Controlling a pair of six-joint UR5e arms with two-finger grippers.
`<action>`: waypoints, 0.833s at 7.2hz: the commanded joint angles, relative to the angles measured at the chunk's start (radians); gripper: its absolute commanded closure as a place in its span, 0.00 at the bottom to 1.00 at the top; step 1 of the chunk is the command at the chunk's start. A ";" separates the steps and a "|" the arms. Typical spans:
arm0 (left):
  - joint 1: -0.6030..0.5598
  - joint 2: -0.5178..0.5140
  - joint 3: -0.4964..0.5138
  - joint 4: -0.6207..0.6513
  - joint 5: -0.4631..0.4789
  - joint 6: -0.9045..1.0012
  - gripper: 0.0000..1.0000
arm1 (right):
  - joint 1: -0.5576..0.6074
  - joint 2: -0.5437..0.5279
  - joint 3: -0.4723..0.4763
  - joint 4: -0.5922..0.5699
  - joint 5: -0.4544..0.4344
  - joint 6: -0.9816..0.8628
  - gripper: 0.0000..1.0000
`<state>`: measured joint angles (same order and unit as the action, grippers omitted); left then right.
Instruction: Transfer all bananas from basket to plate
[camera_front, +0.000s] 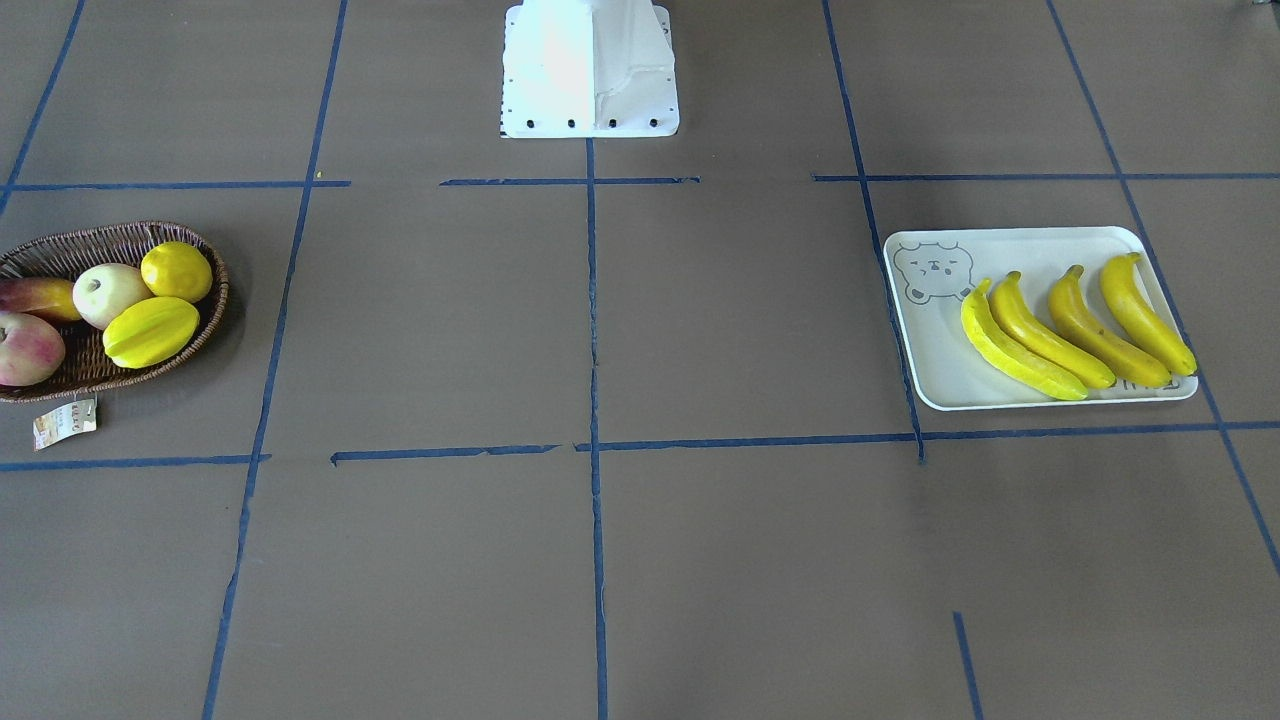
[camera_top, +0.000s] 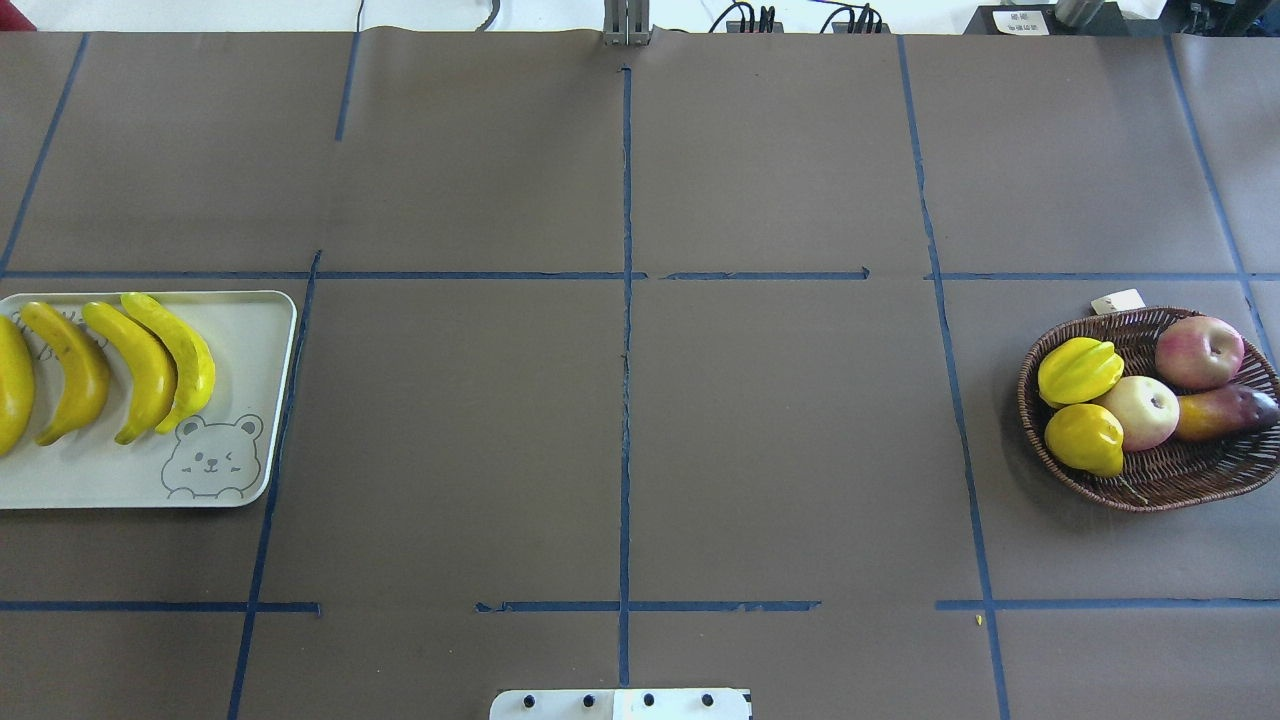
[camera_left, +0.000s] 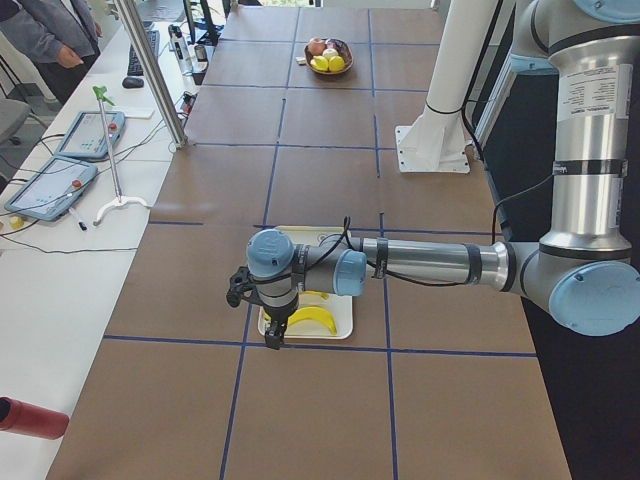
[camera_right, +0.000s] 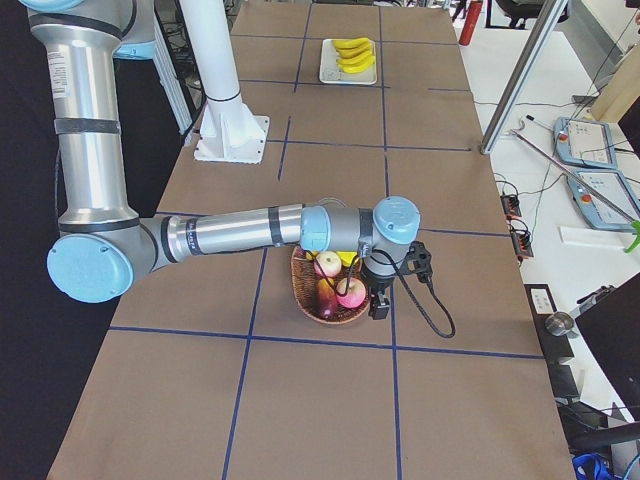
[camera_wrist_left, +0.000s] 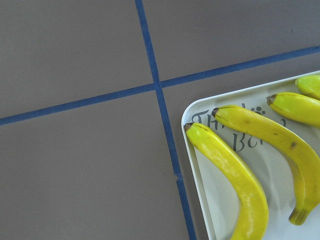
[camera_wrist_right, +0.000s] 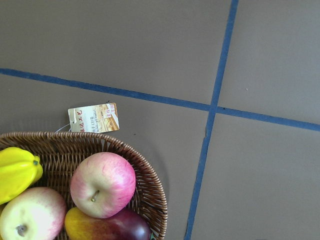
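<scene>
Lying side by side, all four bananas (camera_front: 1075, 325) rested on the plate (camera_front: 930, 350). The basket (camera_front: 60, 250) held only other fruit (camera_front: 150, 332), so the job looked done. The left gripper (camera_left: 268, 336) hung above the plate and the right gripper (camera_right: 380, 308) above the basket; whether their fingers were spread could not be told.

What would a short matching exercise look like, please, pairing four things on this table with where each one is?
Things:
1. bananas
2. starfruit
3. paper tag
4. bear drawing

Places:
A. on the table, just outside the basket
B. in the basket, next to the lemon
C. printed at one corner of the tray
D. lying side by side on the tray

Pairs: 1-D, 2-B, 3-A, 4-C
</scene>
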<state>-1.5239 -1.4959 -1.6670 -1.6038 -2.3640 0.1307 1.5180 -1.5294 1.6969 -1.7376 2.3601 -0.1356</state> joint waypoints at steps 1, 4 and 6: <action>-0.007 0.029 -0.019 -0.002 -0.007 0.016 0.00 | 0.001 -0.012 0.004 0.001 0.001 0.013 0.01; -0.009 0.025 -0.065 0.002 0.008 0.007 0.00 | 0.001 -0.012 0.006 0.001 0.002 0.013 0.01; -0.012 0.028 -0.072 -0.002 0.011 0.009 0.00 | 0.001 -0.037 0.001 0.056 0.002 0.013 0.01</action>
<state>-1.5339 -1.4693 -1.7300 -1.6034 -2.3555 0.1381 1.5186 -1.5480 1.7011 -1.7176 2.3623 -0.1228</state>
